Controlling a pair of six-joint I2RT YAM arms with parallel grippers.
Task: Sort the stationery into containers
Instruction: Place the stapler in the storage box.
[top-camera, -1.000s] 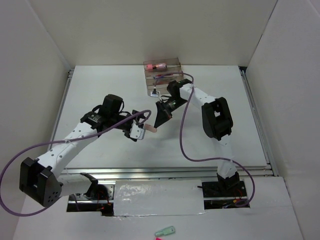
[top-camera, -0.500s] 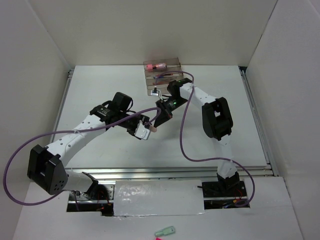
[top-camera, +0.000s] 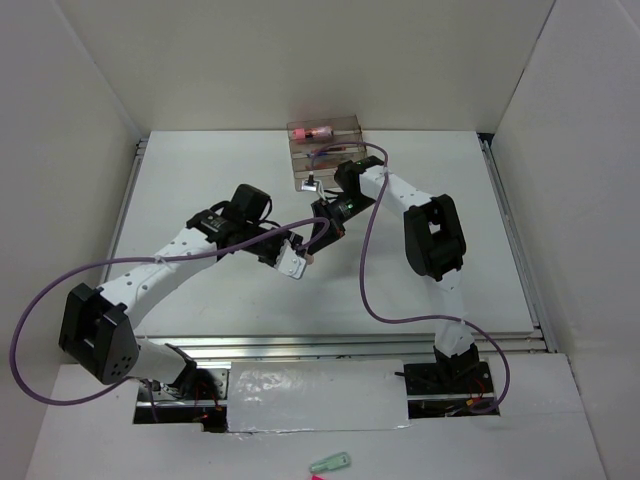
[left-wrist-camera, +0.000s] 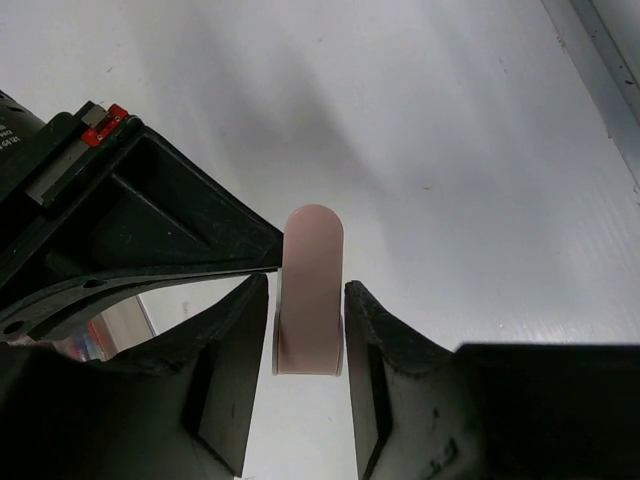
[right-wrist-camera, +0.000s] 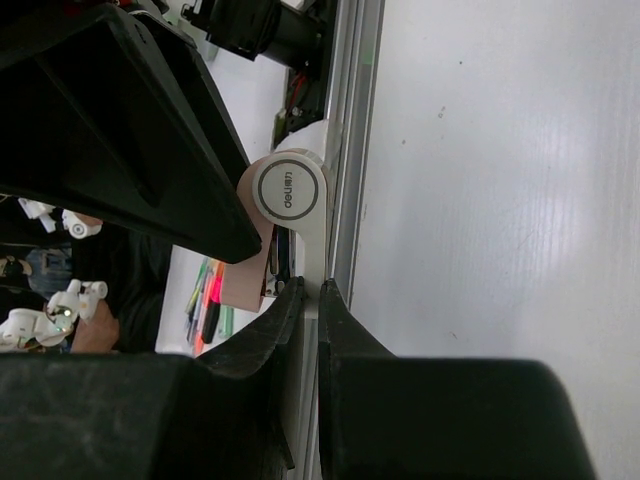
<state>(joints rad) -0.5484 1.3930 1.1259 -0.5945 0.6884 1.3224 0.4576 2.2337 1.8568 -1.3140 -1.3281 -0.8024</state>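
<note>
Now, pink stapler (left-wrist-camera: 312, 262) inside barely parted left claw (left-wrist-camera: 306, 288), right claw (right-wrist-camera: 311, 288) clamped on its edge

White table (top-camera: 200, 180): flat, matt surface. Smoky clear organiser (top-camera: 325, 150) stands at the far edge, centre. Pale green clip (top-camera: 330, 463) lies on the near ledge (top-camera: 560, 430).

Pink-and-white stapler (left-wrist-camera: 312, 290), rounded end outward, sits within my left pincer (left-wrist-camera: 307, 300); smoky stepped organiser (top-camera: 323, 150) stands at the bench's (top-camera: 200, 180) far edge.
</note>
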